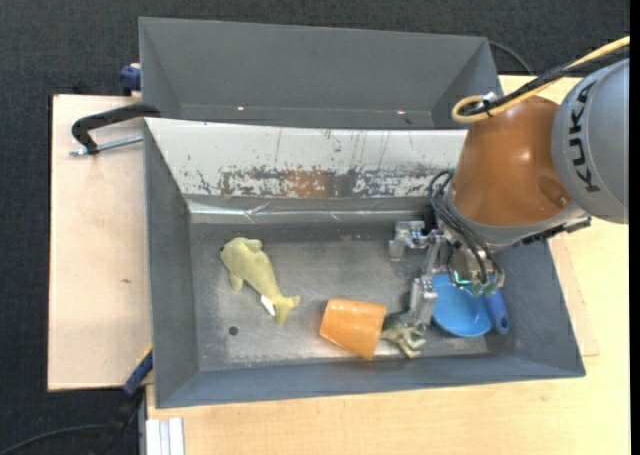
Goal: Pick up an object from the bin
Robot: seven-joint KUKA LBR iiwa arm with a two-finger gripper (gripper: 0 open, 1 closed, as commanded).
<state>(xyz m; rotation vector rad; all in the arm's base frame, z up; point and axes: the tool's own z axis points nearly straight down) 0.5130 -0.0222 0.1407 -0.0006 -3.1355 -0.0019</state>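
1 yellow whale (255,273), 1 orange cup (352,325), 1 blue scoop (462,314)

Matt grey metal bin (170,273) with a scuffed back wall; smooth plastic orange cup (352,325); glossy plastic blue scoop (462,315).

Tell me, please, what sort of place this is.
Probably a robotics lab's grasping test cell: a KUKA arm reaches into a grey metal bin holding a yellow whale-like toy and an orange cup.

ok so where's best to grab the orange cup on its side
Probably across the orange cup's round body, coming straight down from above: it lies on its side, so no rim faces up. Keep left of centre; a small olive thing crowds its right end.
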